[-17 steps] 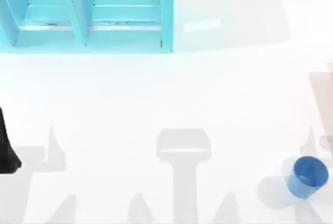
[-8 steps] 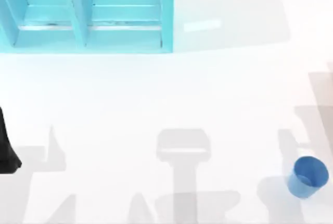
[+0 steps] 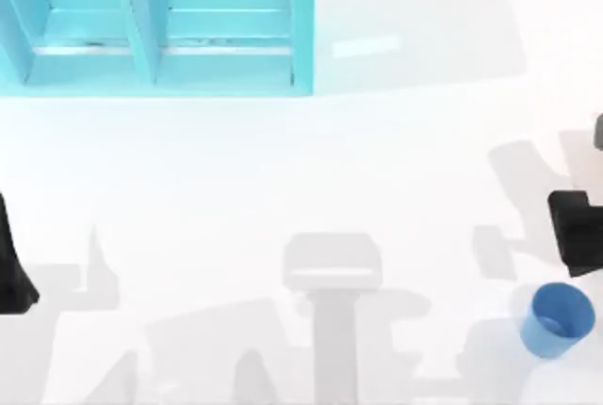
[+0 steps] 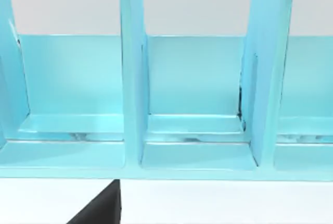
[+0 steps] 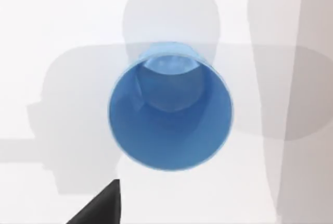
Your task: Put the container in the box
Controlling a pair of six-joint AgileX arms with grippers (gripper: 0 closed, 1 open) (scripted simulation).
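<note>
The container is a small round blue tub standing upright on the white table near the front right corner. In the right wrist view the container is seen from above, mouth up and hollow. My right gripper is a dark block at the table's right edge, just behind the container and apart from it. The box is a large turquoise structure with upright dividers at the back left. It also appears in the left wrist view, where the box shows open compartments. My left gripper is parked at the left edge.
The white table lies bare between the box and the container, crossed by grey shadows. The box's right wall ends near the middle of the back edge.
My right arm has come into the top view from the right edge, toward the container. Shadows on the table have shifted. The container and the left arm have not moved.
</note>
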